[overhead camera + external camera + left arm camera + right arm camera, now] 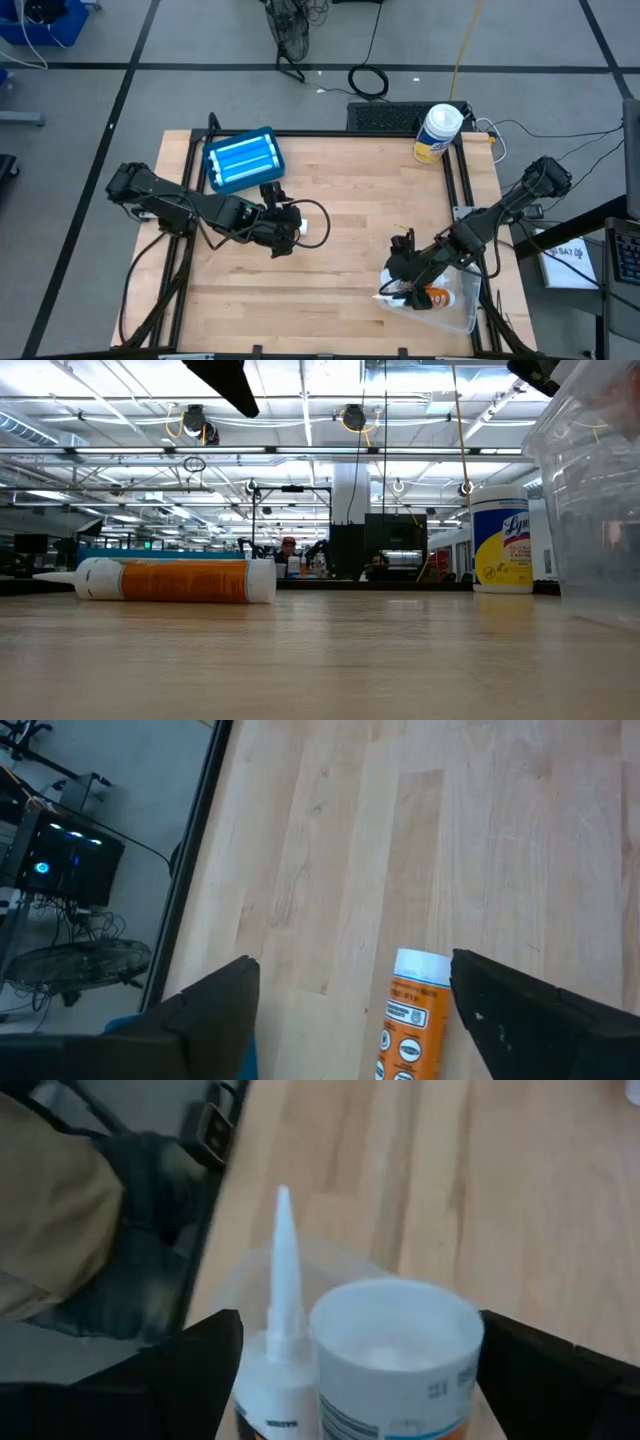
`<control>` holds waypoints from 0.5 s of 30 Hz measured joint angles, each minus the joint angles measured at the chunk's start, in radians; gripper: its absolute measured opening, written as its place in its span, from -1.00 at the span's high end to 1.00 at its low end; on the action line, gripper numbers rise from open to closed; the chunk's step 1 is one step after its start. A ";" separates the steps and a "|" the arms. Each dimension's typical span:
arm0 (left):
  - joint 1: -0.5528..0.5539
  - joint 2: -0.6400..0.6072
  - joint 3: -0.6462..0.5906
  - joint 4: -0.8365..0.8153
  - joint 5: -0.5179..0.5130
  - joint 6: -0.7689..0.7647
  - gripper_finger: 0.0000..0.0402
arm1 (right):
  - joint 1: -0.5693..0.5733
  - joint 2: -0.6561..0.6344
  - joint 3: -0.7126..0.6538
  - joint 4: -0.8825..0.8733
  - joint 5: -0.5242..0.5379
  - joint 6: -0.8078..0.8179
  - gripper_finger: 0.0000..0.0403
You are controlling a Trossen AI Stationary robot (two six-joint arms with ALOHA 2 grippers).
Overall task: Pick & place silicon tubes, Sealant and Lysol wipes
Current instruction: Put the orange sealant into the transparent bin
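Observation:
An orange tube (408, 1025) with a white end cap lies on its side on the wooden table; the low view shows this orange tube (175, 580) with its nozzle toward the left. My left gripper (352, 960) hangs open above it, a finger on either side, touching nothing. My right gripper (360, 1320) stands open over a clear bin (452, 312) at the near right. Two tubes rest in the bin: one with a white nozzle (283, 1260), one showing its round base (395, 1335). The Lysol wipes (438, 132) stand upright at the far right edge.
A blue bin (243, 160) with several pale long things in it sits at the far left of the table. Black frame rails (463, 180) run along the table's sides. The bare wooden middle (360, 210) lies between the two arms.

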 joint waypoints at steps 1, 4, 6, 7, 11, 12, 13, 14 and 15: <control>0.000 0.000 0.000 0.000 0.000 0.000 -0.63 | 0.000 -0.005 0.000 0.011 -0.008 -0.009 -0.77; 0.007 0.000 0.000 0.002 0.000 0.000 -0.63 | 0.000 -0.020 0.000 0.043 -0.029 -0.039 -0.74; 0.013 0.000 0.000 0.001 0.000 0.000 -0.62 | 0.000 -0.031 0.000 0.058 -0.031 -0.062 -0.72; 0.018 0.000 0.000 0.001 0.000 0.000 -0.61 | 0.000 -0.037 0.000 0.067 -0.031 -0.072 -0.71; 0.034 0.000 0.000 0.001 0.000 0.000 -0.57 | 0.000 -0.059 0.002 0.110 -0.024 -0.133 -0.67; 0.038 0.000 0.000 0.001 0.000 0.000 -0.57 | 0.000 -0.063 0.002 0.124 -0.012 -0.155 -0.67; 0.042 0.000 0.000 0.001 0.000 0.000 -0.56 | 0.000 -0.066 0.002 0.138 0.003 -0.179 -0.66; 0.046 0.000 0.000 0.001 0.000 0.000 -0.55 | 0.000 -0.069 0.002 0.150 0.019 -0.202 -0.66; 0.050 0.000 0.000 0.001 0.000 0.000 -0.55 | 0.000 -0.071 0.002 0.160 0.033 -0.228 -0.66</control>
